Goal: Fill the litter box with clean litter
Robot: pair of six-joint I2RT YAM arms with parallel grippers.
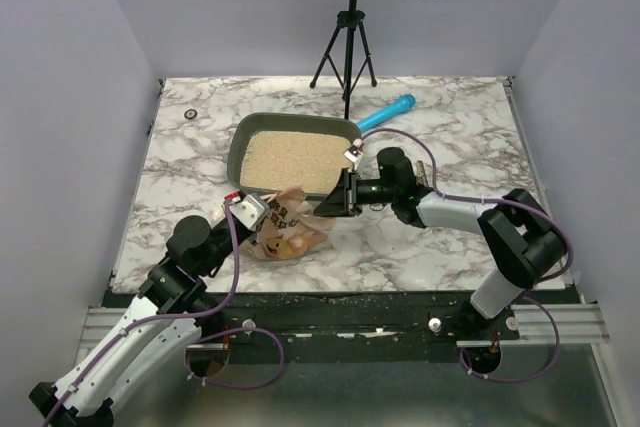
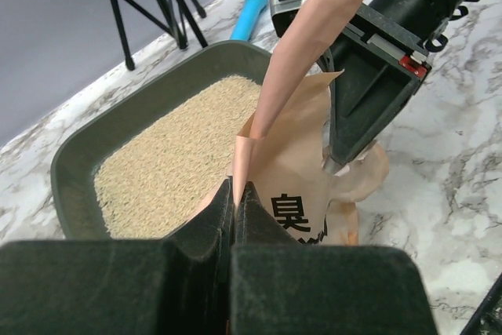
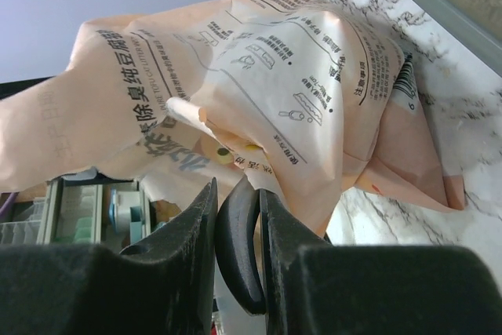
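The dark grey-green litter box (image 1: 240,137) lies at the table's middle back, holding a level bed of pale beige litter (image 1: 295,159). Both show in the left wrist view, the box rim (image 2: 118,127) and the litter (image 2: 172,158). The orange-pink printed bag (image 1: 290,237) is crumpled just in front of the box's near rim, held between both arms. My left gripper (image 1: 265,215) is shut on the bag's edge (image 2: 302,186), its jaws (image 2: 237,192) pinched together. My right gripper (image 1: 328,205) is shut on another edge of the bag (image 3: 274,68), tips at the paper (image 3: 235,190).
A blue-handled tool (image 1: 388,112) lies behind the box's right corner and also shows in the left wrist view (image 2: 249,9). A black tripod stand (image 1: 345,47) stands at the back. A small dark disc (image 1: 190,114) lies at the back left.
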